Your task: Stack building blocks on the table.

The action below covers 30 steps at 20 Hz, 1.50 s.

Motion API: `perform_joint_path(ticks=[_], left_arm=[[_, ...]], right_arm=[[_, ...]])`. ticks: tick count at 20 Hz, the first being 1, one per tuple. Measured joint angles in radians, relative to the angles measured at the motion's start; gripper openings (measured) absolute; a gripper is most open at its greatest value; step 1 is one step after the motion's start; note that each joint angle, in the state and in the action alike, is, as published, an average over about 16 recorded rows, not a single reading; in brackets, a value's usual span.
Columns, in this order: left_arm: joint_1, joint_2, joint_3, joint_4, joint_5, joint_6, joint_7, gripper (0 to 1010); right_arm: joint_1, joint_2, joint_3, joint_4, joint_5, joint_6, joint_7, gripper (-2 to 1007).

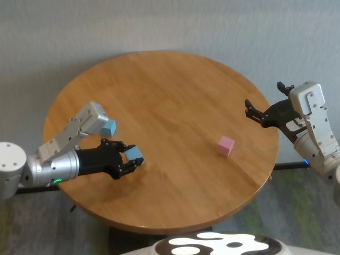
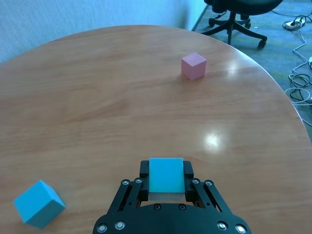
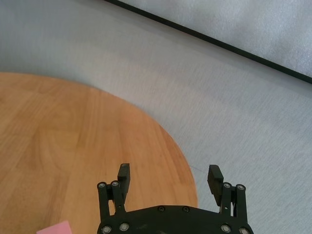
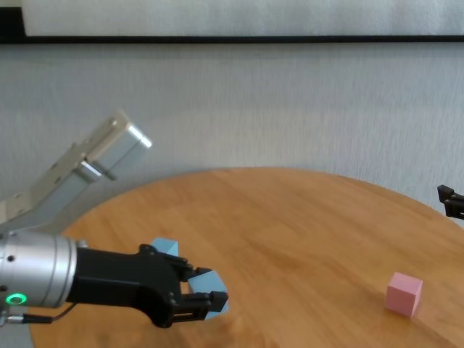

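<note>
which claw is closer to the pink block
Right. The right claw hovers open at the table's right edge, just beyond the pink block. The left claw, shut on a blue block, is across the table.

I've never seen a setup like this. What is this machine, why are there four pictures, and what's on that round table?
It is a two-armed robot, photographed by its own cameras: head, chest, and one on each wrist. The left hand is shut on a light blue block, low over the round wooden table. A second blue block and a pink block lie apart on the tabletop. The right hand is open and holds nothing, at the table's right edge. Nothing is stacked yet.
</note>
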<state>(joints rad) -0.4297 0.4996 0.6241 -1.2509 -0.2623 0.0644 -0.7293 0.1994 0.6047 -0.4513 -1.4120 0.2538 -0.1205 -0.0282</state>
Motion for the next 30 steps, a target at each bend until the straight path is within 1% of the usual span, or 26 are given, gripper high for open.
perform_joint_path(ticks=[7,11,14,18,23,26,30], left_arm=[[-0.070,-0.040,0.053,0.067,0.028,-0.026,-0.040,395],[-0.097,-0.063,0.078,0.099,0.040,-0.035,-0.054,395],[-0.112,-0.079,0.092,0.122,0.045,-0.038,-0.060,395],[-0.127,-0.102,0.099,0.151,0.037,-0.034,-0.067,396],[-0.142,-0.125,0.099,0.184,0.016,-0.024,-0.078,396],[-0.150,-0.136,0.101,0.202,0.005,-0.019,-0.083,395],[-0.161,-0.146,0.106,0.223,-0.002,-0.018,-0.089,395]], right_arm=[[0.000,0.000,0.000,0.000,0.000,0.000,0.000,1005],[0.000,0.000,0.000,0.000,0.000,0.000,0.000,1005],[0.000,0.000,0.000,0.000,0.000,0.000,0.000,1005],[0.000,0.000,0.000,0.000,0.000,0.000,0.000,1005],[0.000,0.000,0.000,0.000,0.000,0.000,0.000,1005],[0.000,0.000,0.000,0.000,0.000,0.000,0.000,1005],[0.000,0.000,0.000,0.000,0.000,0.000,0.000,1005]])
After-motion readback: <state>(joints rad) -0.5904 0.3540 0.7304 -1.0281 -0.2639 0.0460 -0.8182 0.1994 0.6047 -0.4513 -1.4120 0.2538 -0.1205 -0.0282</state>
